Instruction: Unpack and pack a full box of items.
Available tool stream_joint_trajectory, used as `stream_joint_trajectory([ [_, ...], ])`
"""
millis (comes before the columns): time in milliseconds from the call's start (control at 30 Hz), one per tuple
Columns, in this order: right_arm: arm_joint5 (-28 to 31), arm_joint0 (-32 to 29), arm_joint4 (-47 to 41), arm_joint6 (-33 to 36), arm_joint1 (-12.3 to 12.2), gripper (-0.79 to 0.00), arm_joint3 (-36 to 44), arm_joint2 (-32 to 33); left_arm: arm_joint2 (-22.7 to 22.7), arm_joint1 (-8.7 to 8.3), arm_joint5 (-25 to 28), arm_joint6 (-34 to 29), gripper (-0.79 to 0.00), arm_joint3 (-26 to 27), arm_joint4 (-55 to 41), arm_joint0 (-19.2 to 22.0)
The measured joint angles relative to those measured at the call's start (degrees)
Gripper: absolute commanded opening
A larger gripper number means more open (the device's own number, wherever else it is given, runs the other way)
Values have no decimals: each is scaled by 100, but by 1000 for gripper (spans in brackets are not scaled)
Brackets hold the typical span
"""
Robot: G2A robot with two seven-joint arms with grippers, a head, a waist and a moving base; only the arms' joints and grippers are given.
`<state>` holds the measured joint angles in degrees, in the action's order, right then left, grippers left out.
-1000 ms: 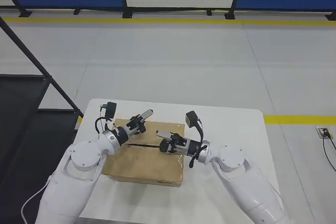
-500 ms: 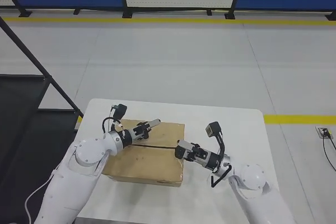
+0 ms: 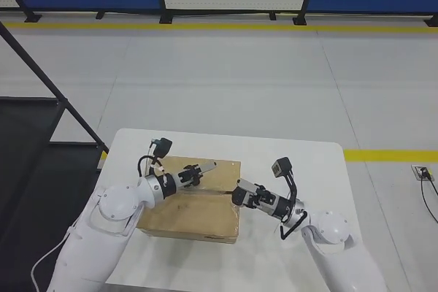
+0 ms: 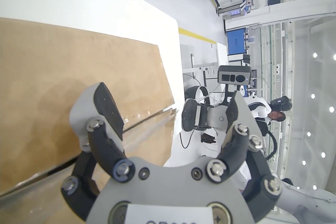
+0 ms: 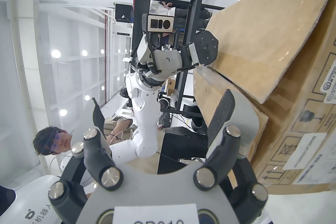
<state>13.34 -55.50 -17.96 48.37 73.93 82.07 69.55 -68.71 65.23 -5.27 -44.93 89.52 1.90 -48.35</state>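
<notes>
A closed brown cardboard box (image 3: 182,212) sits on the white table (image 3: 306,164). My left gripper (image 3: 204,169) is over the box top at the centre seam, open, with nothing between its fingers (image 4: 105,109). The far flap (image 5: 262,33) is lifted a little along the seam, its taped edge (image 4: 157,114) standing proud of the near flap. In the right wrist view the left gripper (image 5: 203,50) rests right at that seam. My right gripper (image 3: 238,195) is open at the box's right end, level with the top edge, one of its fingers (image 5: 223,114) beside the box wall (image 5: 302,104).
A black metal frame (image 3: 36,87) stands left of the table, over a dark floor mat. Bare table lies to the right of the box and along the far edge (image 3: 226,139). A yellow floor line (image 3: 394,155) runs off past the table's right side.
My right gripper has pulled back from above the box top to its right end. My left gripper has slid right along the seam, and the far flap has risen slightly.
</notes>
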Motion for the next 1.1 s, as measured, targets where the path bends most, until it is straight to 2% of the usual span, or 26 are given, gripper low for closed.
stream_joint_trajectory([
  [133, 11, 55, -67, 151, -4, 0, -77, -46, -57, -29, 40, -62, 0, 263, 36, -182],
  [333, -60, 224, -174, 785, -28, 0, -224, -135, -120, -61, 66, -52, 0, 560, 108, -396],
  [700, -679, 670, -274, 1675, -25, 0, -541, -515, -234, -114, 174, -185, 0, 766, 156, -636],
  [867, -1388, 989, -295, 1530, 30, 0, -827, -770, -232, -125, 201, -204, 0, 796, 160, -696],
  [1100, -1880, 1170, -229, 1183, 75, 0, -908, -975, -259, -137, 234, -201, 0, 840, 99, -750],
])
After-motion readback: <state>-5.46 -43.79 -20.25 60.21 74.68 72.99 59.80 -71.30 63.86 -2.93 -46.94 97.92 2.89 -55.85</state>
